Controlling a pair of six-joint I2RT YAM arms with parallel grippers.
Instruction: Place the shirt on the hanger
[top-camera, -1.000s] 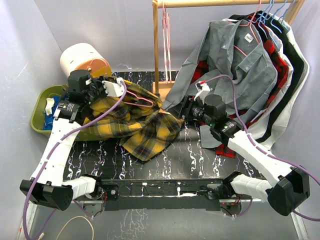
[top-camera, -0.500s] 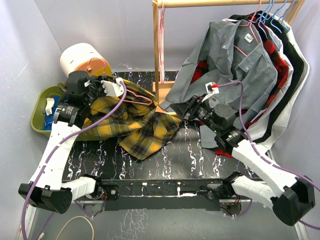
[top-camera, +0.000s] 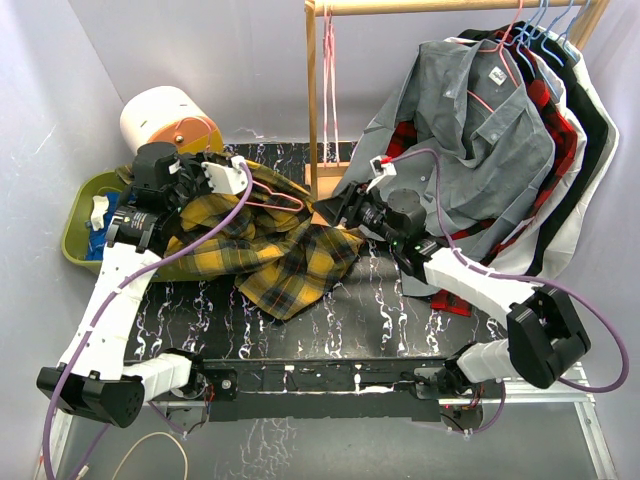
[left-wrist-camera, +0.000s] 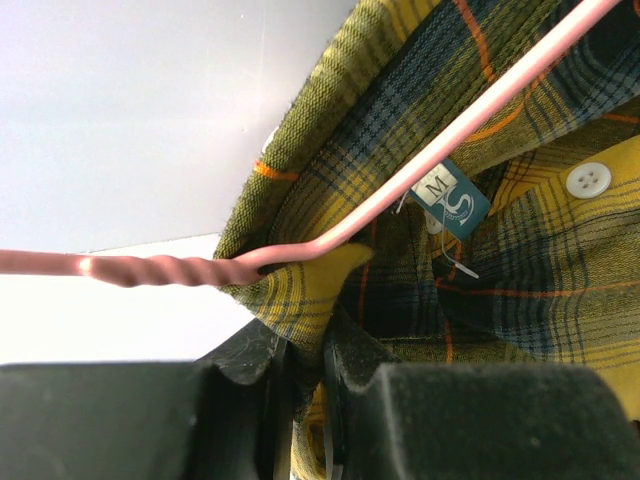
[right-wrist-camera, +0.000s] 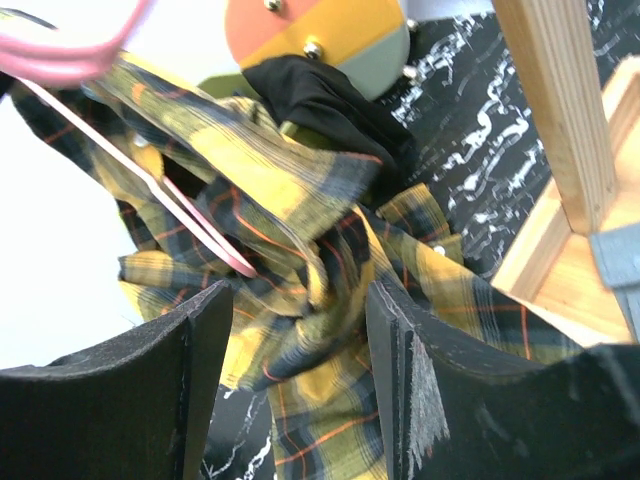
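Right pincer (right-wrist-camera: 298, 300) nearer the shirt (top-camera: 290, 255) now, jaws apart, empty.

Left arm (top-camera: 112, 295) goes up from its base along the left side, elbow bent, wrist high at rear left. Left tool (left-wrist-camera: 305, 395) fingers almost together, pinching a fold of shirt (left-wrist-camera: 520, 250). Right arm (top-camera: 475, 285) folded low, forearm reaching left toward centre, wrist roughly level. Right tool (right-wrist-camera: 295, 385) fingers spread wide, not clamped on anything.
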